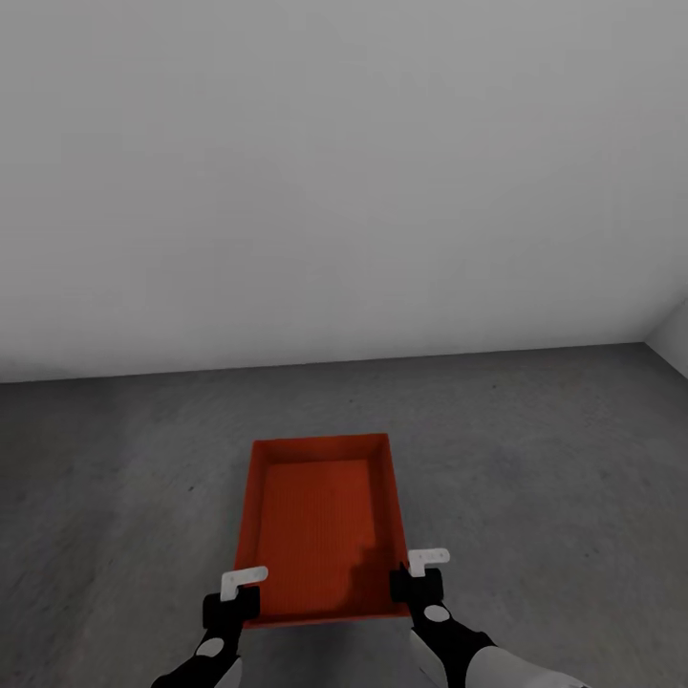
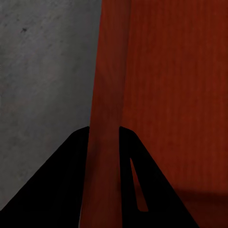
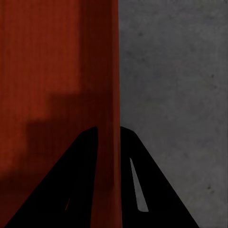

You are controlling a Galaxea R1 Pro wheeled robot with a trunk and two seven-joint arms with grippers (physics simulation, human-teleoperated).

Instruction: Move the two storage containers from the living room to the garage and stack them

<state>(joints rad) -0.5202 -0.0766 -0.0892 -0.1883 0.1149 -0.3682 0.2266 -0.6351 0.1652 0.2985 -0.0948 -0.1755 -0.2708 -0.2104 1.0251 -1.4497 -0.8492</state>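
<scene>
One orange-red open-topped storage container (image 1: 320,516) is low in the head view, over the garage's dark grey floor (image 1: 545,459). My left gripper (image 1: 234,597) is shut on its left side wall near the near corner. The left wrist view shows that gripper (image 2: 103,130) with a black finger (image 2: 61,180) on each side of the wall (image 2: 107,85). My right gripper (image 1: 418,578) is shut on the right side wall, and its fingers (image 3: 142,190) straddle that wall (image 3: 108,71) in the right wrist view. Whether the container rests on the floor or hangs just above it I cannot tell.
A plain pale grey wall (image 1: 334,172) rises straight ahead, meeting the floor a little beyond the container. A second wall (image 1: 674,334) begins at the far right corner. Bare rough floor lies on both sides of the container.
</scene>
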